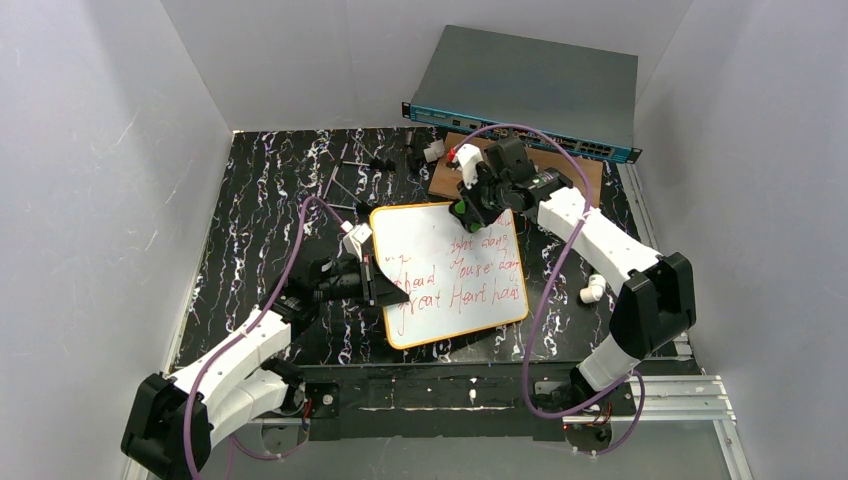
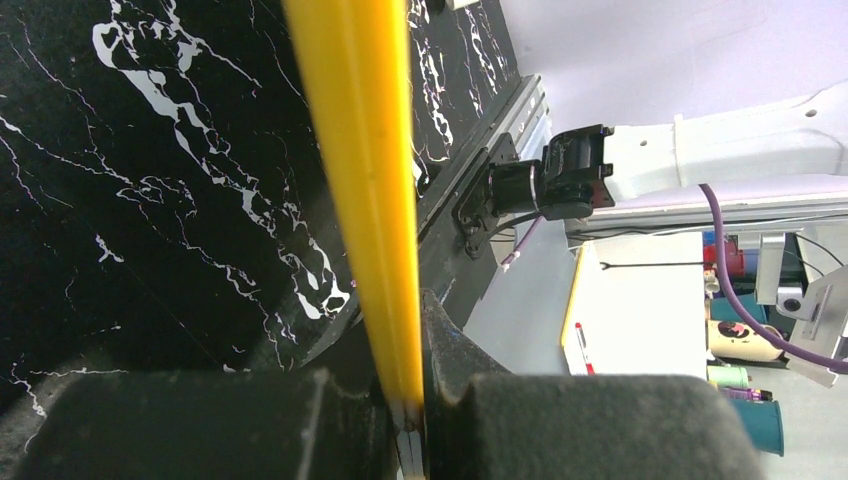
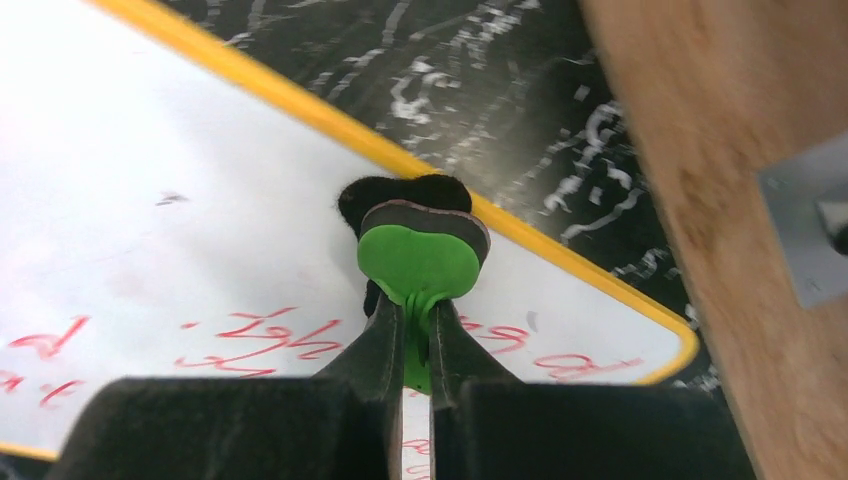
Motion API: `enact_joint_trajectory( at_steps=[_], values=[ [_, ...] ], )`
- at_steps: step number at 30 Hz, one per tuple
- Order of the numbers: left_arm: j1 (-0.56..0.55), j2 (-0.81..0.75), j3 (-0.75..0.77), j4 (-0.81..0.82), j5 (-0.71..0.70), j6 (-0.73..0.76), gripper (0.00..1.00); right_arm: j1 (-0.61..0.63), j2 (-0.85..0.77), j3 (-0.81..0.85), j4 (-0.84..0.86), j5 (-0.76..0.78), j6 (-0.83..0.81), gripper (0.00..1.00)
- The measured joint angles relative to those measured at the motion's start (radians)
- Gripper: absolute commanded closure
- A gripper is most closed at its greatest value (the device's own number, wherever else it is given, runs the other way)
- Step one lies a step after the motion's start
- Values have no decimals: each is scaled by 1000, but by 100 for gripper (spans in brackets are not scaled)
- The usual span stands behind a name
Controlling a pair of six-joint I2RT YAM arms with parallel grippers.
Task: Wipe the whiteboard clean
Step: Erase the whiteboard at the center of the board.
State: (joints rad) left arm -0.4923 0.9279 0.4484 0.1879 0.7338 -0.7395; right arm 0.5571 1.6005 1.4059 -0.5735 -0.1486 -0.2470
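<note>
Mid-wipe at the remote station: the whiteboard (image 1: pixel 450 270) is held up above the centre of the black marbled surface (image 1: pixel 270 220), just in front of the wooden board (image 1: pixel 570 165). My left end effector (image 1: pixel 372 275) is clamped on its yellow frame (image 2: pixel 365 180) at the left edge. My right end effector (image 3: pixel 412 340) is closed on a green eraser (image 3: pixel 418 262), whose black felt sits on the board near the far right corner.

The far strip looks clean, but the red writing (image 1: pixel 470 275) below it remains, so I judge most of the job undone.

The risks as I see them: the eraser is pinched by a thin tab and could twist or slip if I press hard. A strong stroke could also pull the narrow frame out of the left clamp or swing the board into the wooden one.

I see no container on the surface. Beyond it stands a teal cup (image 2: pixel 745 425), contents hidden.
</note>
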Motion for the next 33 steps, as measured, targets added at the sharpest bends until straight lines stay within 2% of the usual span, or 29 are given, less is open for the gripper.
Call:
enact_joint_trajectory(
  at_steps=[4, 7, 11, 16, 18, 22, 24, 27, 33],
  values=[
    [0, 0, -1, 2, 0, -7, 100, 20, 0, 0, -9, -130, -13, 99],
    [0, 0, -6, 7, 0, -10, 100, 27, 0, 0, -10, -145, -9, 99],
    [0, 0, -16, 23, -2, -17, 100, 36, 0, 0, -4, -67, 17, 99],
    [0, -3, -18, 23, -4, -31, 100, 37, -1, -27, 42, 128, 2, 99],
    [0, -3, -30, 34, -3, -42, 100, 34, -3, -48, 58, 141, -27, 99],
    [0, -7, -33, 35, -1, -50, 100, 29, -15, -63, 11, -153, -65, 99],
    [0, -16, -37, 34, 0, -46, 100, 37, -15, -63, -8, -252, -64, 99],
    [0, -21, -43, 36, -4, -47, 100, 44, -15, -63, -2, -186, -25, 99],
    [0, -21, -45, 44, -10, -56, 100, 44, -15, -63, 29, 43, -4, 99]
  ],
)
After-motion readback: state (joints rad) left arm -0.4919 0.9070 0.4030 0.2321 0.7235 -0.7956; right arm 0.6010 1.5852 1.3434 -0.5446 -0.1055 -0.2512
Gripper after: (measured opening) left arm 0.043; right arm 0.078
